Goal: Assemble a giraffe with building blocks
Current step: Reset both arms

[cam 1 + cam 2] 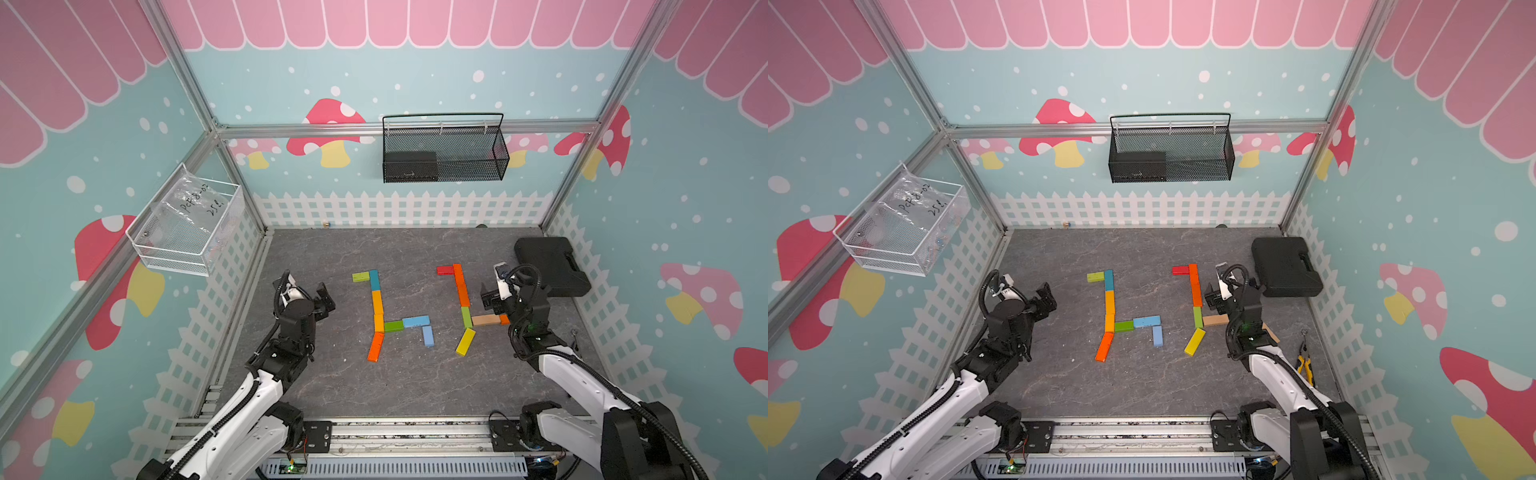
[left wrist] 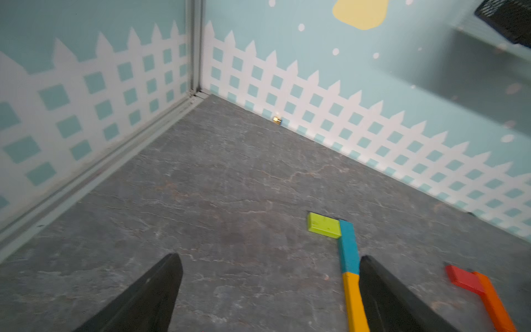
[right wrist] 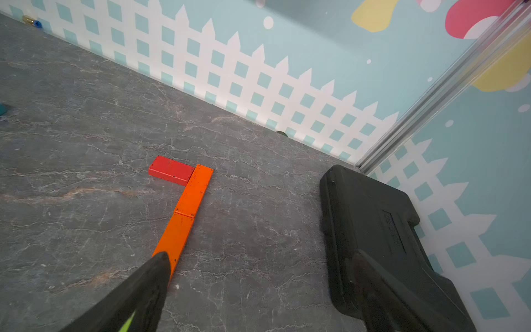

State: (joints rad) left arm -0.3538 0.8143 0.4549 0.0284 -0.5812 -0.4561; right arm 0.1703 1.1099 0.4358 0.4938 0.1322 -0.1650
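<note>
Building blocks lie flat on the grey floor in two figures. The left figure has a lime block [image 1: 360, 276], a teal block [image 1: 374, 279], yellow ones below, a green block [image 1: 393, 326], a light blue block [image 1: 415, 321] and an orange leg [image 1: 375, 346]. The right figure has a red block [image 1: 445, 270], orange blocks [image 1: 461, 289], a green block [image 1: 466, 316], a tan block [image 1: 486, 319] and a yellow leg [image 1: 465, 341]. My left gripper [image 1: 326, 301] [image 2: 270, 258] hangs open and empty, left of the left figure. My right gripper [image 1: 489, 300] [image 3: 258, 258] stands open and empty beside the orange blocks.
A big black case [image 1: 548, 266] lies at the back right, close to my right arm. Yellow-handled pliers [image 1: 1305, 368] lie by the right wall. A black mesh basket [image 1: 444, 149] hangs on the back wall and a white wire basket [image 1: 187, 224] on the left wall.
</note>
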